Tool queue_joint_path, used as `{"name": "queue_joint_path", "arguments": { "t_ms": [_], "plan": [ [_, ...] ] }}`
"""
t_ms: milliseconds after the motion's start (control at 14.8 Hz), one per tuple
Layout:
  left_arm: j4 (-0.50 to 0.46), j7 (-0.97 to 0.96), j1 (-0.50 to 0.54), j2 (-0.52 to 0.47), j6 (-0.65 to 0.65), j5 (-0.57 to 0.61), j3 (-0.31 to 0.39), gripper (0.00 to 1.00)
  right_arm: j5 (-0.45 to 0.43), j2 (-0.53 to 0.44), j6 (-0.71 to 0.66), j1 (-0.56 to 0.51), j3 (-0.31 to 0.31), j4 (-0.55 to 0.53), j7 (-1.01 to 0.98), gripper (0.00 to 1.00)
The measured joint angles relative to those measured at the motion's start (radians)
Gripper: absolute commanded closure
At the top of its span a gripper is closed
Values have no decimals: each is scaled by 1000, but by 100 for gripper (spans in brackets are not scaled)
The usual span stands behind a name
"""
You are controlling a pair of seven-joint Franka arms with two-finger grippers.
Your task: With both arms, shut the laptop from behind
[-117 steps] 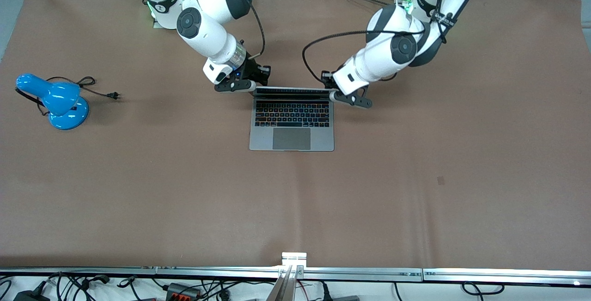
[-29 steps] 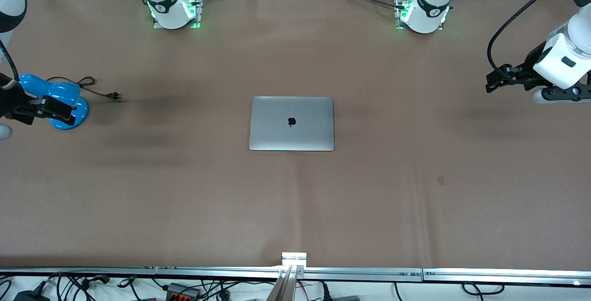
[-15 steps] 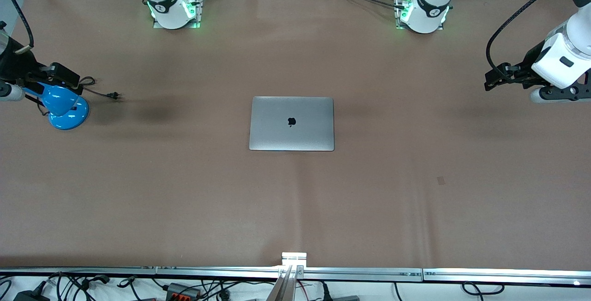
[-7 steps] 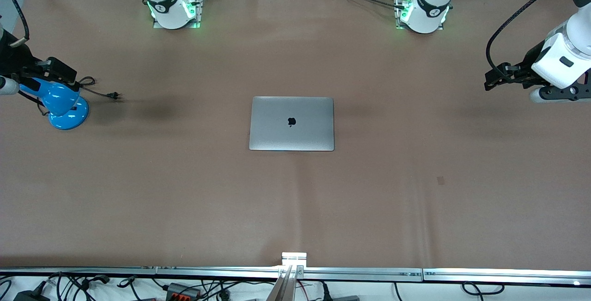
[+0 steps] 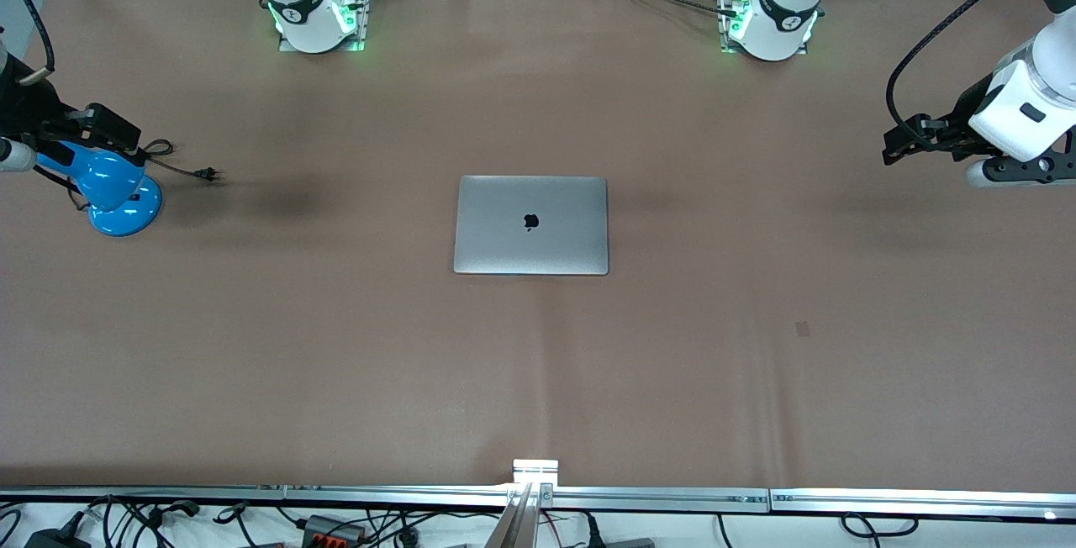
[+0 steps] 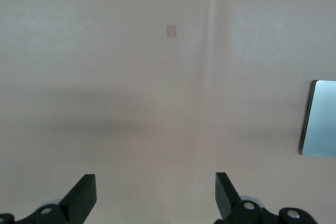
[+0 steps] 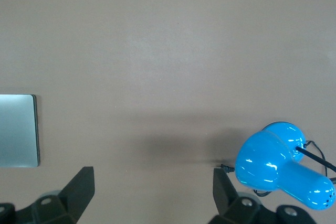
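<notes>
The silver-grey laptop (image 5: 530, 224) lies shut and flat at the middle of the brown table, its black logo facing up. An edge of it shows in the left wrist view (image 6: 320, 118) and in the right wrist view (image 7: 18, 129). My left gripper (image 5: 904, 147) hangs in the air over the left arm's end of the table, open and empty (image 6: 154, 195). My right gripper (image 5: 113, 134) hangs over the right arm's end, above a blue lamp, open and empty (image 7: 152, 190). Both are well apart from the laptop.
A blue desk lamp (image 5: 118, 191) stands at the right arm's end, also in the right wrist view (image 7: 283, 163); its cord and plug (image 5: 208, 173) lie beside it. A small mark (image 5: 802, 329) is on the mat. A metal rail (image 5: 656, 497) runs along the near edge.
The laptop was open with both grippers at its lid; now it is shut and both arms have drawn back to the table's ends. In the last second the arms barely moved.
</notes>
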Motion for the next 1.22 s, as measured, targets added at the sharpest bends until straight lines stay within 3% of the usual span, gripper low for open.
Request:
{"name": "queue_joint_path", "arguments": {
  "t_ms": [1219],
  "plan": [
    [0,0,1,0,-1,0,3,0,1,1,-50,-33,16,0,0,0]
  ]
}}
